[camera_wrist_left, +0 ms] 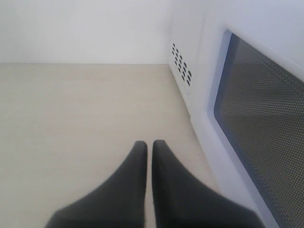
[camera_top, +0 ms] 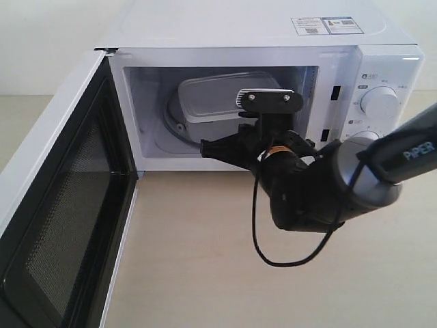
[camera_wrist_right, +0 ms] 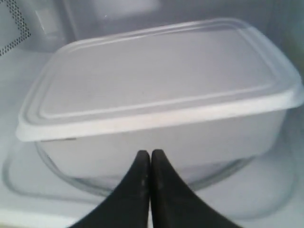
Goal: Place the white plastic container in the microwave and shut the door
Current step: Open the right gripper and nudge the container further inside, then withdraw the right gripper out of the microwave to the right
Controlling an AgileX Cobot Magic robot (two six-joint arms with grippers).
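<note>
Lidded container (camera_top: 218, 96) inside microwave (camera_top: 239, 27), door (camera_top: 68, 225) open

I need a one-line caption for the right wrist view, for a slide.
Shut right gripper facing the translucent white rectangular plastic container on the glass turntable inside the white microwave.

The container (camera_top: 225, 96) sat on the turntable (camera_top: 174, 126) inside the microwave (camera_top: 273, 31). The door (camera_top: 61, 225) stood open to the left. The right gripper (camera_wrist_right: 150, 154) was just before the container, at the cavity's mouth. The left gripper (camera_wrist_left: 149, 145) hung over the table (camera_wrist_left: 71, 118), beside the door's outer face.
</note>
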